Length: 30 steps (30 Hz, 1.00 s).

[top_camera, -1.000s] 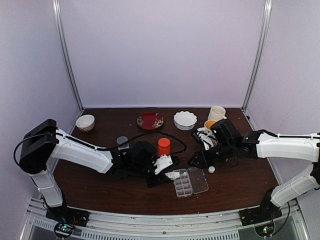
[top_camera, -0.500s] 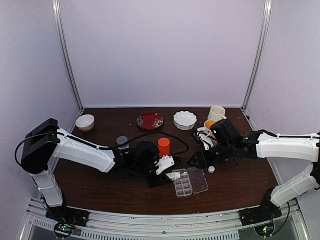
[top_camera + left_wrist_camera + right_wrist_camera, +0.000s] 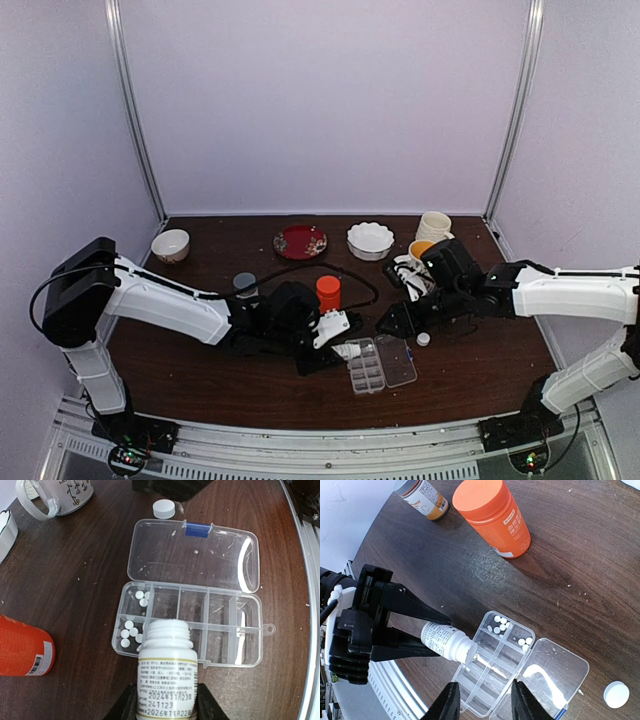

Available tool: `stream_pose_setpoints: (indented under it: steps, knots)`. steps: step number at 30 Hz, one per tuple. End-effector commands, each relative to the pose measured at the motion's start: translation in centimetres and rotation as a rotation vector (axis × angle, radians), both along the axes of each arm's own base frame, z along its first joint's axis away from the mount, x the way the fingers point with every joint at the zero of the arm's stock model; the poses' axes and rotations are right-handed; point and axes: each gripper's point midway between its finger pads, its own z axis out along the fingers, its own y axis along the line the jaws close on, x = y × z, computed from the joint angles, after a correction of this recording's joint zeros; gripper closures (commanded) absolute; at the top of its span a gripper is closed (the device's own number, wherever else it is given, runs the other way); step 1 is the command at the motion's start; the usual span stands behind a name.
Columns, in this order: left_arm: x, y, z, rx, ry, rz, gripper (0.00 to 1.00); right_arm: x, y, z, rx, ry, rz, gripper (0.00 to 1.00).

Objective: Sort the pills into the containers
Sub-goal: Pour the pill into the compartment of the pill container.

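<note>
Two containers (image 3: 134,609) hold pills (image 3: 129,624); overhead view too coarse.

walls (image 3: 320,110): pale lilac | table (image 3: 200,385): dark brown wood | posts (image 3: 135,110): 2 metal, rear corners

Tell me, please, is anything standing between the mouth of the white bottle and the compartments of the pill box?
Nothing visible does. The left tool holds the white bottle uncapped, with its mouth just above the compartments. The clear lid lies folded open to the right of them, and the cap rests beyond it.

Both wrist cameras above pill box (image 3: 200,565)
</note>
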Motion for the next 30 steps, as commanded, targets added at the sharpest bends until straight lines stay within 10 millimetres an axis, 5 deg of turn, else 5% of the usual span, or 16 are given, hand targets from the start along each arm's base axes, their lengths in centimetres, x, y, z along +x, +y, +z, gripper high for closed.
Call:
stream_pose_setpoints:
  steps: [1,19,22,30]
  knots:
    - [0.2,-1.2,1.5,-0.026,0.000,-0.006,0.95,0.2,-0.3,0.0,-0.001,-0.012,-0.014,0.63]
    - [0.2,-0.9,1.7,-0.037,-0.003,0.014,0.95,0.0,-0.5,-0.3,0.000,-0.012,-0.015,0.64]
    - [0.3,-0.6,-0.3,0.017,0.007,0.018,0.95,0.0,-0.4,-0.4,-0.001,-0.007,-0.012,0.64]
    - [0.4,-1.1,0.9,0.027,0.015,0.010,0.95,0.0,-0.4,-0.3,-0.002,-0.007,-0.010,0.64]
